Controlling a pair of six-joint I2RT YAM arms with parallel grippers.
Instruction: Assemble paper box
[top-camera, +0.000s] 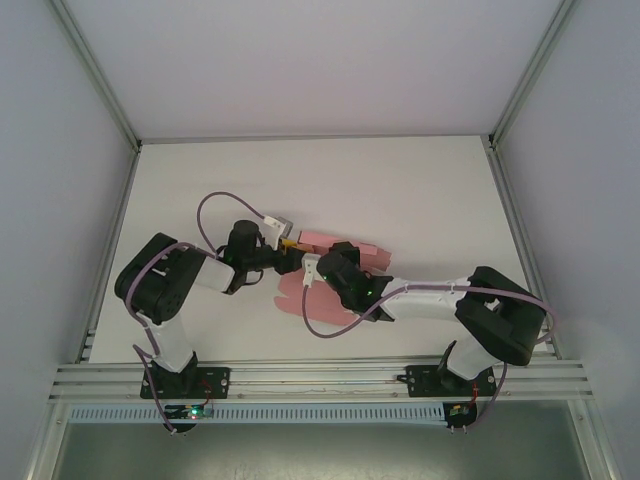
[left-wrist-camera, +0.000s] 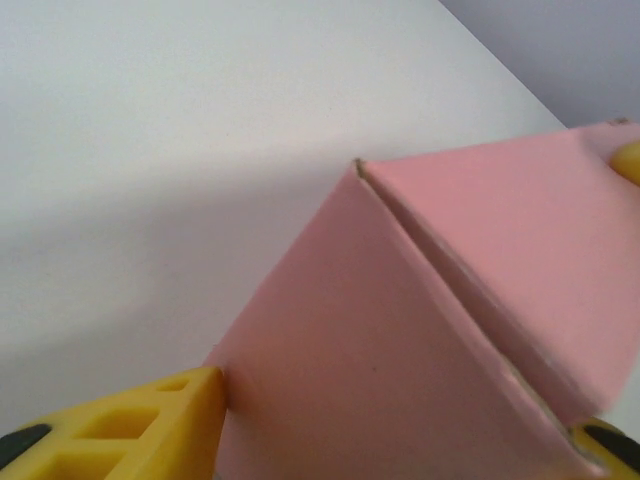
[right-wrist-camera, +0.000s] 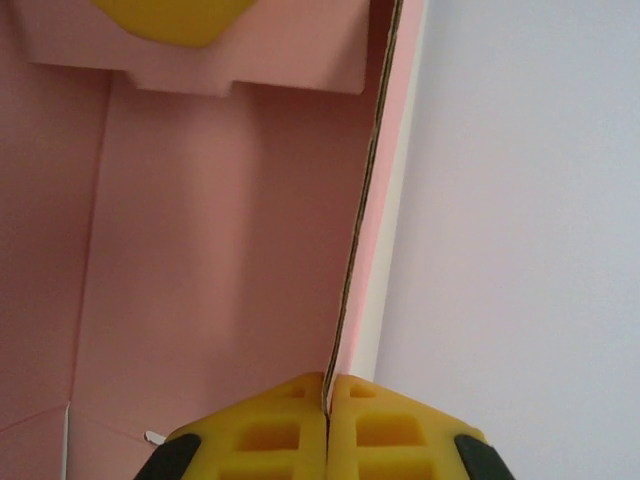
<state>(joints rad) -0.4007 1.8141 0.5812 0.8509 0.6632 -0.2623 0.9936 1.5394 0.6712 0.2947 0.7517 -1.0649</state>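
Observation:
The pink paper box (top-camera: 352, 250) lies partly folded at the middle of the table, between both grippers. In the left wrist view two of its outer walls (left-wrist-camera: 400, 330) meet at a corner. My left gripper (left-wrist-camera: 400, 415) spans the box, its yellow fingers (left-wrist-camera: 150, 430) closing on the walls on either side. My right gripper (right-wrist-camera: 328, 385) is shut on the edge of an upright side wall, with the box's inside (right-wrist-camera: 220, 250) to its left. In the top view the left gripper (top-camera: 292, 243) sits at the box's left end and the right gripper (top-camera: 315, 268) just to the right of it.
The white table (top-camera: 420, 190) stretches far and to the right of the box. Aluminium frame posts (top-camera: 112, 110) and grey walls line both sides. A rail (top-camera: 320, 378) with both arm bases runs along the near edge. A purple cable (top-camera: 215, 200) loops above the left arm.

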